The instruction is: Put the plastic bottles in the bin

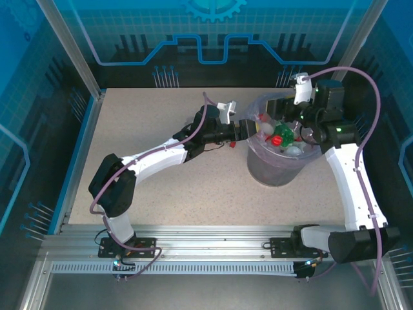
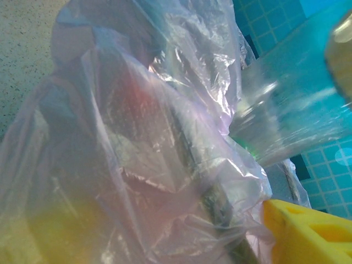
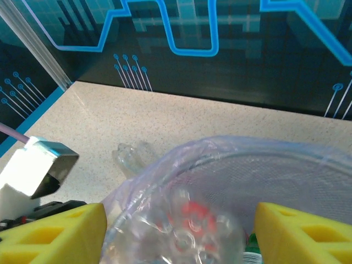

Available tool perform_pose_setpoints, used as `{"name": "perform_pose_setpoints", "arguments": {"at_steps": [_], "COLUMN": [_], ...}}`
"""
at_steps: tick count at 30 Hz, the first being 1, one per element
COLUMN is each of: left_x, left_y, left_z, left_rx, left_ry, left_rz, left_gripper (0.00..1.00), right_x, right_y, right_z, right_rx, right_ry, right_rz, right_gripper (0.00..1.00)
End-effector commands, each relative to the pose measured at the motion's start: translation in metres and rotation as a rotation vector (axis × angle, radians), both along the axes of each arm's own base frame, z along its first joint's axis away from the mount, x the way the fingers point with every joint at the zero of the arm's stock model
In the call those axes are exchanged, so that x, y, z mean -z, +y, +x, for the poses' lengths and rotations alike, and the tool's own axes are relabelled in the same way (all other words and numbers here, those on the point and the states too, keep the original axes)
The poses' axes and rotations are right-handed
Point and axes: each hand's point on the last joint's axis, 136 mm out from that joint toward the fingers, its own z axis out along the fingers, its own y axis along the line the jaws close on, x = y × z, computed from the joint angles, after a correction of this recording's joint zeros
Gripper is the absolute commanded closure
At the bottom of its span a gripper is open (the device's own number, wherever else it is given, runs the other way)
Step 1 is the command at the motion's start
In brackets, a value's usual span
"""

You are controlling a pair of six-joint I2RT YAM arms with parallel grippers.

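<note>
One bin; I can't count its jumbled bottles; one clear bottle just outside; right hand wide; left hand, can't tell.

A speckled beige table stands in a booth of bright blue panels — circuit lines and a gear motif mark the back wall. Silver posts rise at the corners — a slotted rail edges the near side.

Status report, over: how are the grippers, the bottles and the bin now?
Right gripper open above bin, bottles inside. Left gripper at bin rim, clear bottle by its fingers, hold unclear. Nothing seen blocking the bin mouth.
</note>
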Motion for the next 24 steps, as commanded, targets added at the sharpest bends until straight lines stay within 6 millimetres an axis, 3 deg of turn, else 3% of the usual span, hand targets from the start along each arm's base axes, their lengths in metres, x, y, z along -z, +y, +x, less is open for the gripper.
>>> {"name": "perform_pose_setpoints", "arguments": {"at_steps": [1, 6, 12, 20, 24], "left_x": [0.028, 0.028, 0.028, 0.031, 0.031], "left_y": [0.002, 0.003, 0.003, 0.002, 0.001], "left_z": [-0.004, -0.004, -0.004, -0.003, -0.003], "left_rx": [0.005, 0.004, 0.005, 0.002, 0.005], "left_ry": [0.033, 0.032, 0.031, 0.039, 0.04], "left_rz": [0.073, 0.074, 0.077, 0.083, 0.083], "left_gripper": [0.23, 0.23, 0.23, 0.23, 0.23], "right_x": [0.017, 0.022, 0.034, 0.121, 0.151], "right_y": [-0.009, -0.008, -0.003, -0.003, -0.006], "right_z": [-0.006, 0.001, 0.014, -0.005, -0.016], "right_rx": [0.02, 0.019, 0.012, 0.032, 0.057], "right_ry": [0.107, 0.134, 0.172, 0.363, 0.436], "right_rz": [-0.037, -0.019, 0.005, 0.002, 0.005], "right_gripper": [0.29, 0.32, 0.47, 0.53, 0.54]}}
